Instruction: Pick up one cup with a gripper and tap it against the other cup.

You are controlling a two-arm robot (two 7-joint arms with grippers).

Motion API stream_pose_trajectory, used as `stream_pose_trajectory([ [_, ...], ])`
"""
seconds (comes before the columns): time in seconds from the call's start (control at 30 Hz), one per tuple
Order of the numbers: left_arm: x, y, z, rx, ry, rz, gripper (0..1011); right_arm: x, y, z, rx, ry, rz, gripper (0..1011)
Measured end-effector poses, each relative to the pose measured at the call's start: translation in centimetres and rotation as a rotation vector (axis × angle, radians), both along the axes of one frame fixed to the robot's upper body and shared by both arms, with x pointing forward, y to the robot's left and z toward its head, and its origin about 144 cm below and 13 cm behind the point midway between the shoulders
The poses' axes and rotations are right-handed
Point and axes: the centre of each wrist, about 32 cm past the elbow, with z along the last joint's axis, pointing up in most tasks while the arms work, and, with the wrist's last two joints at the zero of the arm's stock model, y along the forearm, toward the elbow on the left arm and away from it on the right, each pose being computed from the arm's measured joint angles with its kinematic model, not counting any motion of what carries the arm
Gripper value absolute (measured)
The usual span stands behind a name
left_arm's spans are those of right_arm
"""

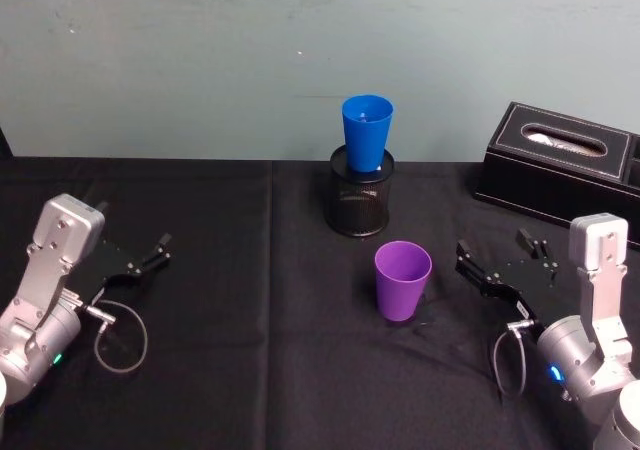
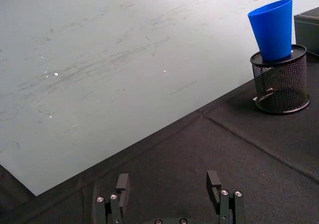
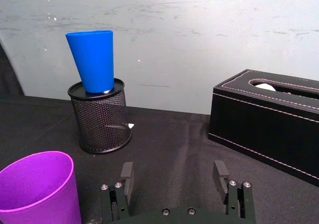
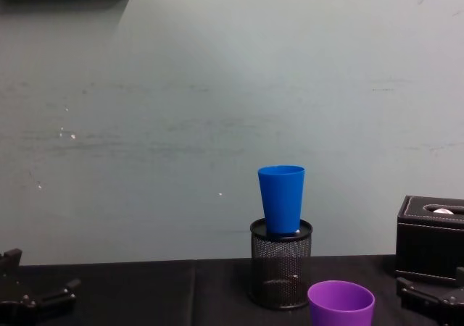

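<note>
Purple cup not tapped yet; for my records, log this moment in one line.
purple cup: on table, free | blue cup: on mesh holder | right gripper: open, beside purple cup | left gripper: open, parked

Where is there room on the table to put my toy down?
The big bare patch is the black cloth between the left gripper and the mesh pen holder. The front strip below the purple cup is bare too. It is crowded on the right: purple cup, right gripper and tissue box sit close.
</note>
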Motion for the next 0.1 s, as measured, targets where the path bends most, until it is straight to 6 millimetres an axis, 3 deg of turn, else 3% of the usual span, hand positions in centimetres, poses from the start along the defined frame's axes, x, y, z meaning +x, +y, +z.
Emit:
stream_pose_trajectory([
  [0.1,0.00,0.00,0.00,0.000,0.000,0.000,1011,0.00,0.00,0.00,0.000,0.000,0.000,1003],
])
